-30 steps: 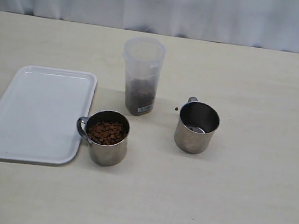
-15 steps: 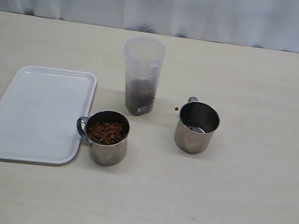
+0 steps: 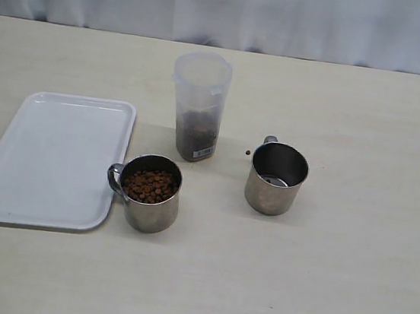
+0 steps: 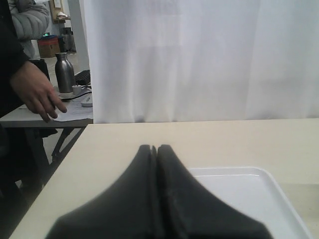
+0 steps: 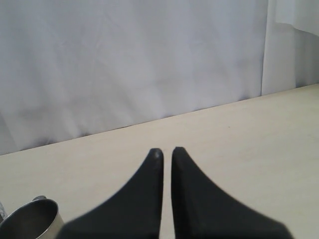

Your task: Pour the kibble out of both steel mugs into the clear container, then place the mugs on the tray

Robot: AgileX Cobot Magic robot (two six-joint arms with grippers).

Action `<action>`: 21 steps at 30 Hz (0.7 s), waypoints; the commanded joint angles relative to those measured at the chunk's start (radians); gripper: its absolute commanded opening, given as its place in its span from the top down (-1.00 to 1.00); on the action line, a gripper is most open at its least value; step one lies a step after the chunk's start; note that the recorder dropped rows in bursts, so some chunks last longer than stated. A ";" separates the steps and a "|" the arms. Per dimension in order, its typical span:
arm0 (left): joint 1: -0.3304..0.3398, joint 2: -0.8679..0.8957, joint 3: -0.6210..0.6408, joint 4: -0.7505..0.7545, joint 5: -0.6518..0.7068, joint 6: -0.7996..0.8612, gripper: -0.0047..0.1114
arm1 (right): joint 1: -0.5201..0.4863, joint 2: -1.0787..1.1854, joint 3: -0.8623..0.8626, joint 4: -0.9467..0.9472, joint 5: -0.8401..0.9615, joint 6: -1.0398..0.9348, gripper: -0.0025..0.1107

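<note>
In the exterior view, the clear container (image 3: 198,106) stands at the middle back, holding kibble (image 3: 196,135) in its lower part. In front of it to the left, a steel mug (image 3: 148,193) full of kibble (image 3: 150,185) stands right beside the white tray (image 3: 49,159). The other steel mug (image 3: 275,178) stands empty on the right. Neither arm shows in that view. My left gripper (image 4: 155,147) is shut and empty, hovering near a tray corner (image 4: 249,199). My right gripper (image 5: 167,151) is shut with only a sliver between its fingers, with a mug rim (image 5: 27,219) off to one side.
One stray pellet (image 3: 247,152) lies on the table between the container and the empty mug. A white curtain (image 3: 228,10) hangs behind the table. In the left wrist view, a person's hand (image 4: 40,97) hangs in front of a side table near a steel bottle (image 4: 64,73).
</note>
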 commanded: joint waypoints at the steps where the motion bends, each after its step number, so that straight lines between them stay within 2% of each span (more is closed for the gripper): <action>1: -0.002 -0.002 0.003 0.001 -0.005 -0.006 0.92 | -0.007 -0.004 0.004 -0.010 0.006 -0.001 0.88; 21: -0.002 -0.002 0.003 0.001 -0.007 -0.006 0.92 | -0.007 -0.004 0.004 -0.037 0.038 -0.091 0.88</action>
